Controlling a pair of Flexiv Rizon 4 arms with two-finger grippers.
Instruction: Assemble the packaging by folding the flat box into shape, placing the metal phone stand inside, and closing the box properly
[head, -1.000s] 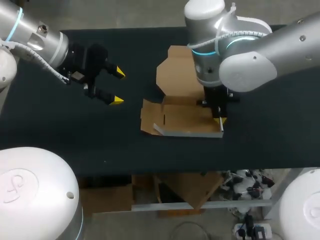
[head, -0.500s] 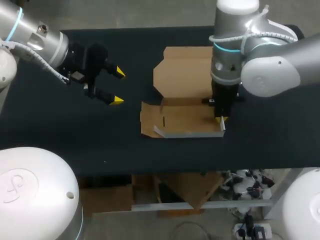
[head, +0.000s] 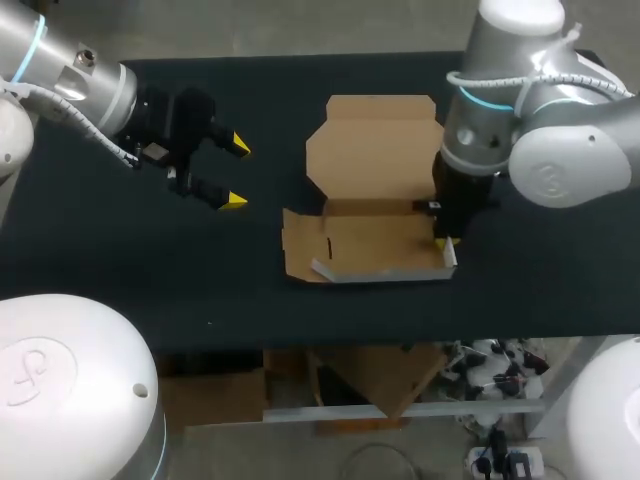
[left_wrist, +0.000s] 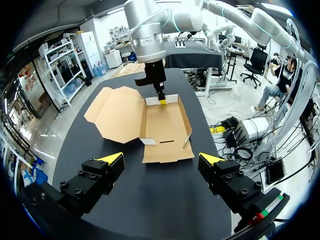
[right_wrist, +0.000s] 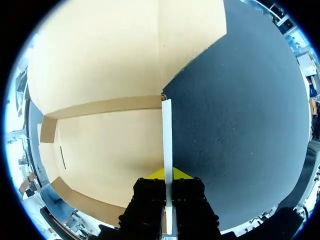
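The brown cardboard box lies partly folded on the black table, its lid spread flat behind the base. My right gripper points down at the box's right end, shut on the thin upright side wall. That gripper pinches the wall edge-on, with the tray floor on one side and bare table on the other. My left gripper hovers open, well left of the box. From the left wrist, the box lies ahead of the open left gripper. No metal phone stand is in view.
The black table surrounds the box. Its front edge runs a short way in front of the box's raised front wall. An unfolded flap sticks out at the box's left end.
My right arm's upper part has swung to the right, uncovering the lid, while its gripper stays at the box's right wall. The front wall has shifted slightly. The left arm has not moved.
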